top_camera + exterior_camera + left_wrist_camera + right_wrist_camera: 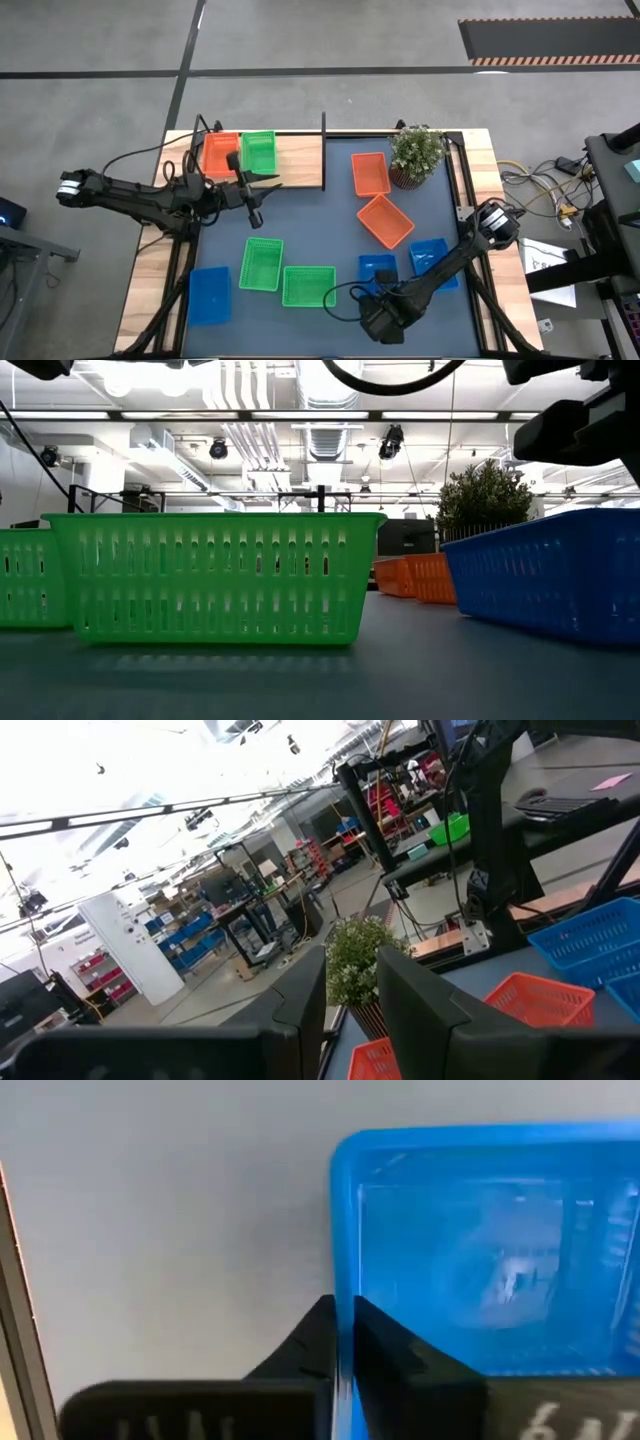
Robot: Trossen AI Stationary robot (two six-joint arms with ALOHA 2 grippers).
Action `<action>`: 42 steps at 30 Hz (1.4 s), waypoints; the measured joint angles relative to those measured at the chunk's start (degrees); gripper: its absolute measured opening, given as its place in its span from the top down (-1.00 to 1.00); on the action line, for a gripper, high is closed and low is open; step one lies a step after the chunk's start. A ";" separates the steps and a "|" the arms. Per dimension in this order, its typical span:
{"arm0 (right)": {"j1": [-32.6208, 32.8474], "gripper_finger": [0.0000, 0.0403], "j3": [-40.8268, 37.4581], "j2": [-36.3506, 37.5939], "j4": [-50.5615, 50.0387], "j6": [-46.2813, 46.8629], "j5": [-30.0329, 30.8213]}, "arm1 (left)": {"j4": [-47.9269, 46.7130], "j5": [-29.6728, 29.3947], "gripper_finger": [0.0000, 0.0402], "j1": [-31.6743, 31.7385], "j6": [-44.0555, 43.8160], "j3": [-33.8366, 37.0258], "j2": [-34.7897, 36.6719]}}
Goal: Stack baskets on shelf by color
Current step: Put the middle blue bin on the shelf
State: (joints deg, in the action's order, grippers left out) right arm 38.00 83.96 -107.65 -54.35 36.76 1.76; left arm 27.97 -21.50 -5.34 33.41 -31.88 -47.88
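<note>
On the wooden shelf (300, 160) at the table's far left stand an orange basket (220, 152) and a green basket (258, 150). My left gripper (262, 200) hovers open just in front of the shelf, with nothing between its fingers (290, 1010). On the mat lie two orange baskets (370, 173) (385, 221), two green ones (261, 263) (308, 286) and three blue ones (209, 294) (428, 262) (377, 270). My right gripper (345, 1310) is shut on the middle blue basket (480, 1250) near the table's front edge. My right gripper pinches the rim of one wall (345, 1280) of the blue basket, one finger (400, 1360) inside the basket and the other (305, 1345) outside. The fingers come from above, pointing down. In the low view the basket's bottom (520, 628) rests on the mat.
A potted plant (417, 155) stands at the far right of the dark mat (320, 225). A thin black post (324, 150) rises at the shelf's right end. Cables lie beyond the table's right edge. Bare mat lies between the shelf and the green baskets.
</note>
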 joint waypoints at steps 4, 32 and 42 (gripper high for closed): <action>-0.02 0.94 0.74 0.21 -1.03 0.13 -0.02 | 0.02 0.00 0.62 0.00 0.00 0.02 0.15; -14.70 0.96 34.47 0.34 -22.49 -17.16 15.58 | -6.08 0.00 0.62 0.00 0.33 4.44 18.36; -23.18 0.96 36.83 0.28 -11.35 -32.96 16.34 | -5.92 0.02 0.62 0.00 -0.03 8.34 26.44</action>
State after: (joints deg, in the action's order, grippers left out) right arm 14.82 120.79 -107.37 -65.70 3.80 18.10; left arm 22.04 -21.48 -5.34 33.37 -23.54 -21.45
